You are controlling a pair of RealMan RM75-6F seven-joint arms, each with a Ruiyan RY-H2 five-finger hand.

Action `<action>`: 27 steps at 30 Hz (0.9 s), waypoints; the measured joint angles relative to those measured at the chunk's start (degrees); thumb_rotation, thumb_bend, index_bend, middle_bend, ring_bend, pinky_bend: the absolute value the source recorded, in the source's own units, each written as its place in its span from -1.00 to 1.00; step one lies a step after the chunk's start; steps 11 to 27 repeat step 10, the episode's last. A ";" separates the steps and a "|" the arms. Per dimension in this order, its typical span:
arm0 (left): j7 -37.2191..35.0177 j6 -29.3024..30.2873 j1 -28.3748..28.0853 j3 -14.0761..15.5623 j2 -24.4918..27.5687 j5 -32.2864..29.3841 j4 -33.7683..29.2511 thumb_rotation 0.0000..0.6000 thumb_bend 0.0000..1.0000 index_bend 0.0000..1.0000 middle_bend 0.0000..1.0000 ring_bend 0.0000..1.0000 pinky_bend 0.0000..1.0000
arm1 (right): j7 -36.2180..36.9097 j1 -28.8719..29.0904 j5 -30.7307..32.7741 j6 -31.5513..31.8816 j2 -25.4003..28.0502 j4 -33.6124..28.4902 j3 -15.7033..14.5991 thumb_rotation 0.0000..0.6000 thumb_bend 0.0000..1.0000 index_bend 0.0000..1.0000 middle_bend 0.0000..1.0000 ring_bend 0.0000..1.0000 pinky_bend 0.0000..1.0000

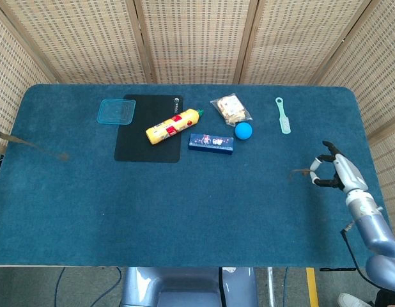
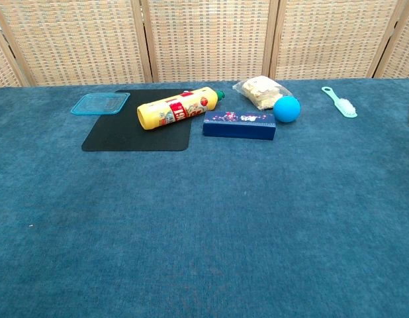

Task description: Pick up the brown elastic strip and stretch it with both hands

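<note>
Only two short lengths of the brown elastic strip show in the head view. One length [image 1: 38,146] slants in from the table's left edge, and a stub [image 1: 302,171] sticks out leftward from my right hand [image 1: 335,171]. No strip shows between them. My right hand hovers near the table's right edge and pinches the stub between thumb and a finger, the other fingers curled. My left hand is partly beyond the left edge of the frame. The chest view shows neither hand.
A black mat [image 1: 149,128] with a clear blue lid [image 1: 116,110] lies at the back left. Beside it are a yellow bottle [image 1: 173,125], a dark blue box [image 1: 211,142], a blue ball [image 1: 243,130], a snack bag [image 1: 231,107] and a green brush [image 1: 283,115].
</note>
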 measured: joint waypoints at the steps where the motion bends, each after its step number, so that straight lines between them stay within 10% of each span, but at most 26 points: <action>1: 0.07 -0.11 -0.10 -0.02 -0.01 -0.01 -0.06 1.00 0.16 0.58 -1.00 -1.00 -1.00 | 1.27 -0.82 -1.36 -0.15 0.56 0.21 -0.16 1.00 0.15 0.54 -0.81 -1.00 -1.00; 10: 0.21 -0.83 -0.49 -0.06 -0.29 -0.08 -0.38 1.00 0.16 0.58 -1.00 -1.00 -1.00 | 15.08 -7.41 -13.02 -0.40 4.58 4.29 -2.04 1.00 0.15 0.54 -0.81 -1.00 -1.00; 27: 0.21 -0.83 -0.49 -0.06 -0.29 -0.08 -0.38 1.00 0.16 0.58 -1.00 -1.00 -1.00 | 15.08 -7.41 -13.02 -0.40 4.58 4.29 -2.04 1.00 0.15 0.54 -0.81 -1.00 -1.00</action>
